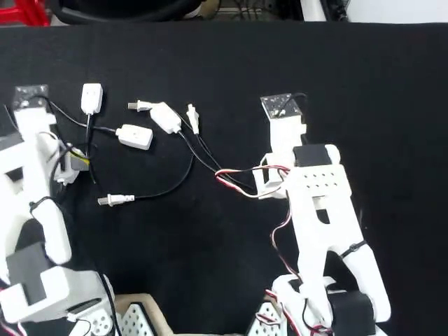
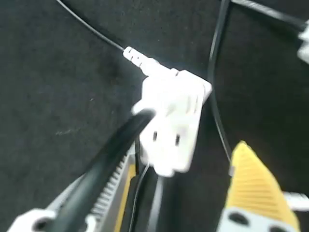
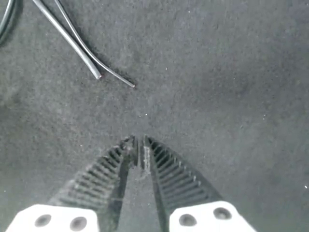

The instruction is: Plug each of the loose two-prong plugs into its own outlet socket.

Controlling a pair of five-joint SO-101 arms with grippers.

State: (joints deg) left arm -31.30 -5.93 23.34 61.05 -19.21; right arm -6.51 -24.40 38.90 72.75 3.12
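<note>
An outlet socket [image 2: 174, 116] is straddled by the parted left jaws, neither one touching it; a loose plug [image 1: 115, 199] is seen near that socket on the tabletop [image 1: 350, 70]. The right jaws are pressed together, empty. Squeezed off-centre, the socket could be twisted away.

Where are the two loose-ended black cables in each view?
High view: black cables, centre, running toward the right arm.
Right wrist view: ends ahead of the right gripper.
Left wrist view: other cables beside a white socket.
Shared: the black mat.
</note>
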